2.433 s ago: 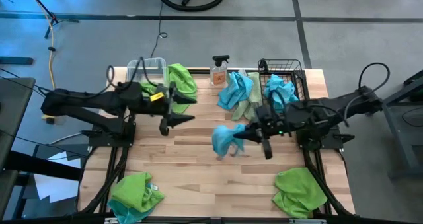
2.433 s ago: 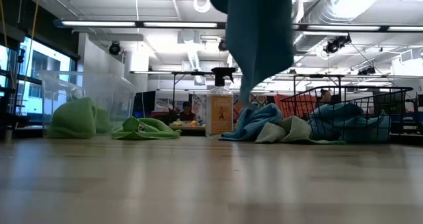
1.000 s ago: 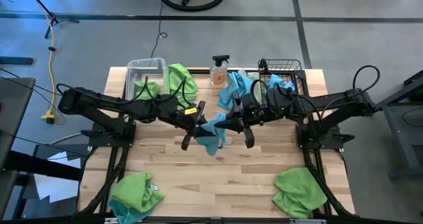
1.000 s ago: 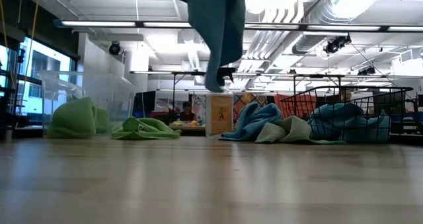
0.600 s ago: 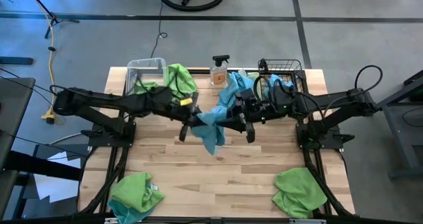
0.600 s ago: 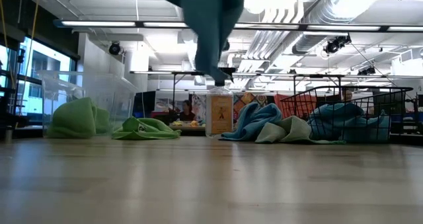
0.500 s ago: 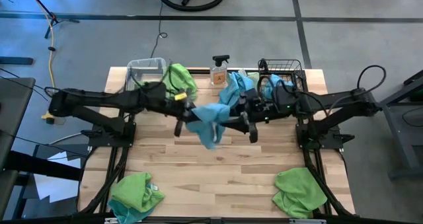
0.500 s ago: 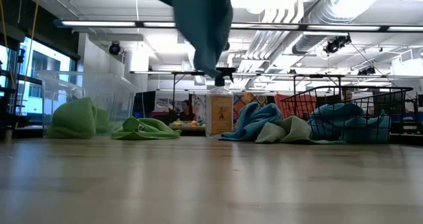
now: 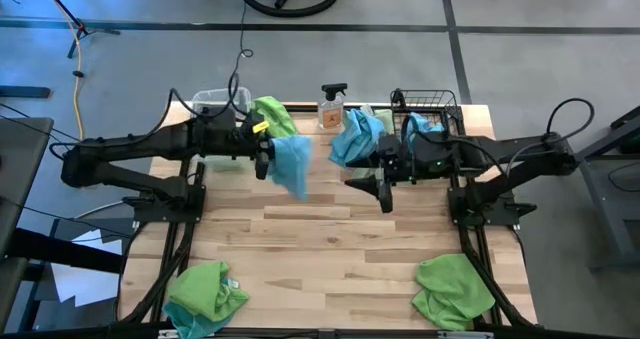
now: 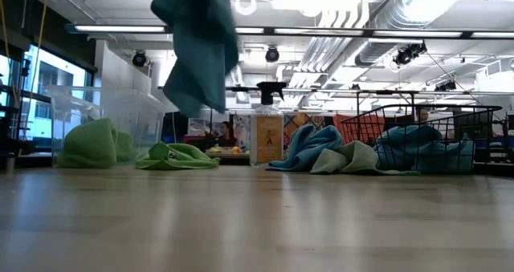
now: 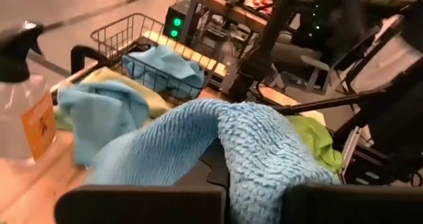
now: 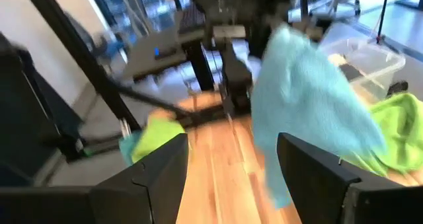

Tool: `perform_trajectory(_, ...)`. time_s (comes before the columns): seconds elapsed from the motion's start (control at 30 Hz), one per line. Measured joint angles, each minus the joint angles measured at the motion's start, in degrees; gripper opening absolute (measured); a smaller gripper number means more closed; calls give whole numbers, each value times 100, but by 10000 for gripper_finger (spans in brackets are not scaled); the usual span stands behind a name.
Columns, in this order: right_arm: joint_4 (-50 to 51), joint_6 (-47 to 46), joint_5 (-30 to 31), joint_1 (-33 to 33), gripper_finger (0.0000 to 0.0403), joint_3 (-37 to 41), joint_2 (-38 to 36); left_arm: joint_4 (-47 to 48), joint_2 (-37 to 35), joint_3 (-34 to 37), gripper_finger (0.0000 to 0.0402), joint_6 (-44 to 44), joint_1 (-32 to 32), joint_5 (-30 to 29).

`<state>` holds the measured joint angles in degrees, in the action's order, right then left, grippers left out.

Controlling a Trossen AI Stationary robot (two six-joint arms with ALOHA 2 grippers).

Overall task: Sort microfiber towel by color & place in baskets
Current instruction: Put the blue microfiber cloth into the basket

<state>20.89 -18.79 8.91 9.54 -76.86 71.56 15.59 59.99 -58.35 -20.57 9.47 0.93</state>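
Observation:
A sky-blue microfiber towel (image 9: 292,165) hangs above the table's far left part, with my left gripper (image 9: 265,161) shut on it; in the low view this towel (image 10: 197,47) is well clear of the wood. My right gripper (image 9: 372,189) stands open mid-table with nothing between its fingers (image 12: 158,178). The clear tub (image 9: 215,104) sits at the far left with green towels (image 9: 275,116) in and beside it. The black wire basket (image 9: 432,111) at the far right holds blue towels, and another blue towel and a pale green one lie heaped against it. My left gripper pinches a bunched part of the blue towel (image 11: 254,178) between its two fingers (image 11: 142,204), which come nearly level from the table's left side. The cloth humps up over the fingers and drapes down beside them. It hangs slack, lifted clear of the table.
A clear spray bottle (image 9: 332,107) stands at the far edge between tub and basket. Green towel heaps lie at the near left corner (image 9: 205,294) and near right corner (image 9: 455,289). Bare wood lies across the table's middle (image 9: 320,249).
Both grippers had the blue towel at mid-table. My right gripper has let go and drawn back a little toward the right. My left gripper has carried the towel toward the table's left and far edge, toward the clear tub; the towel still hangs clear.

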Motion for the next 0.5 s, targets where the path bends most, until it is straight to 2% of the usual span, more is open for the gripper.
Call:
perform_trajectory(0.27, -85, 850, 9, -100, 229, 0, 353, -39, 167, -746, 0, 842, -142, 32)
perform_trajectory(0.5, -636, 1847, 315, -340, 229, 0, 661, 196, 419, -1300, 0, 2256, -476, 348)
